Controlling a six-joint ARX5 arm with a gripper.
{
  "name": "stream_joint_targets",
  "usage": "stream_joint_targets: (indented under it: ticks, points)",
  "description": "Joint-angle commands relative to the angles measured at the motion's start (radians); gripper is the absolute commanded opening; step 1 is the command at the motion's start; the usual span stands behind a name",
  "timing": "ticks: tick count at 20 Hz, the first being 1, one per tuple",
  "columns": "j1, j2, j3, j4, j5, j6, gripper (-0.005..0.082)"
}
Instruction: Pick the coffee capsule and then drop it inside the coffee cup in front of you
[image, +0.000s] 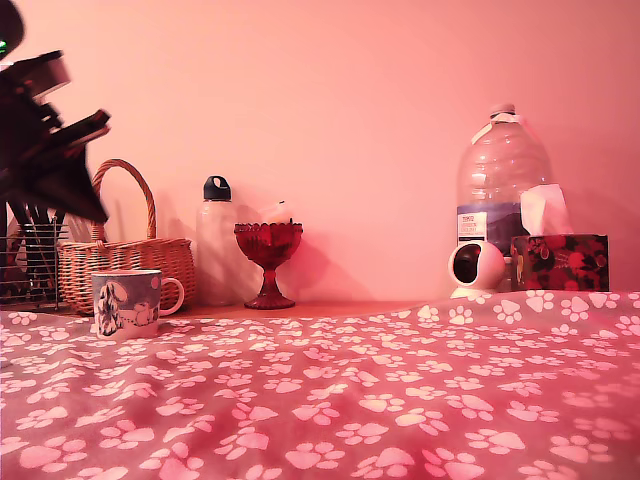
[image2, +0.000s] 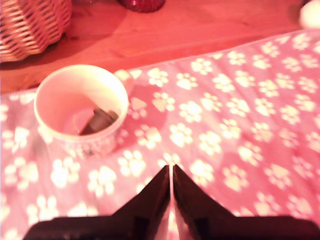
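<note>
While the gripper (image2: 171, 172) hangs with its jaws together, holding nothing, the capsule (image2: 98, 121) lies tipped on its side inside the cup (image2: 80, 145), looking dark in shadow, its long axis slanting across the cup floor. Behind the cup stand a wicker basket (image: 125, 258), a white bottle (image: 217, 245) and a red goblet (image: 268, 262).

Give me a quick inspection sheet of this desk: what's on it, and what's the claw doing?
Surface: paw-print cloth over a wooden table.
Job's things: coffee cup upright on the cloth; a small capsule lies inside it.
Clutter: wicker basket, white bottle, red goblet, big water bottle, round camera, tissue box, wire holder.
Grippers: gripper closed, empty, above the cloth beside the cup.
Cables: nothing seen.
Surroundings: plain wall.
</note>
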Motion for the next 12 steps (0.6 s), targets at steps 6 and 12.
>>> stream_joint_targets:
  ticks: [6, 12]
  points:
    - [-0.030, -0.083, -0.215, 0.028, 0.001, -0.032, -0.0019]
    - [-0.104, -0.145, -0.254, 0.034, 0.000, -0.056, -0.0019]
